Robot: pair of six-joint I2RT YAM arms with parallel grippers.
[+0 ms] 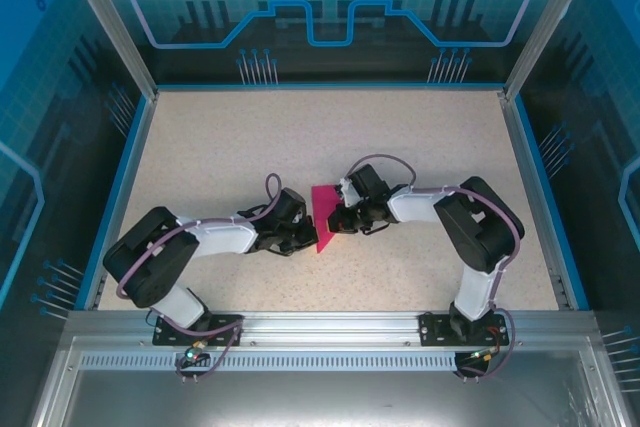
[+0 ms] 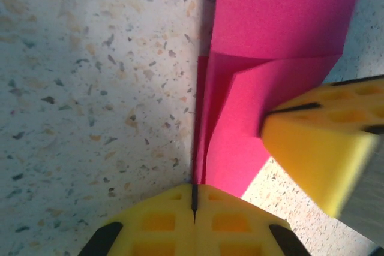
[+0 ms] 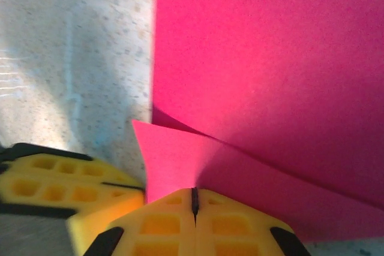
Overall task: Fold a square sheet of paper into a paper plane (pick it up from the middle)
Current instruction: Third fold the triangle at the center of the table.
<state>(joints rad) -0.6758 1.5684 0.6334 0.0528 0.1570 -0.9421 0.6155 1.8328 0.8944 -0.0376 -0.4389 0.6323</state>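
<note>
The left gripper [image 2: 194,205] has its yellow fingers pressed together, leaving only a thin dark seam. A folded edge of the square sheet of paper [image 2: 282,10] runs right up to that seam, touching the tips; whether it is nipped inside cannot be told. The right gripper [image 3: 194,199] is also closed tight, and a raised flap of the magenta sheet goes in under its fingertips, lifted off the layer below (a shadow lies beneath it), so it looks clamped on that flap.

From above, the sheet lies near the middle of the speckled table [image 1: 300,137], between the two grippers, the left one at its near left edge and the right one at its right edge. Only a narrow pink wedge shows there, and the folds are hidden.

The left wrist camera shows several overlapping layers and a crease across the sheet, with the right gripper's finger on the paper at the right. The right wrist camera shows a broad flat pink area farther off, and the left gripper just beside its own fingers, at the lower left.
</note>
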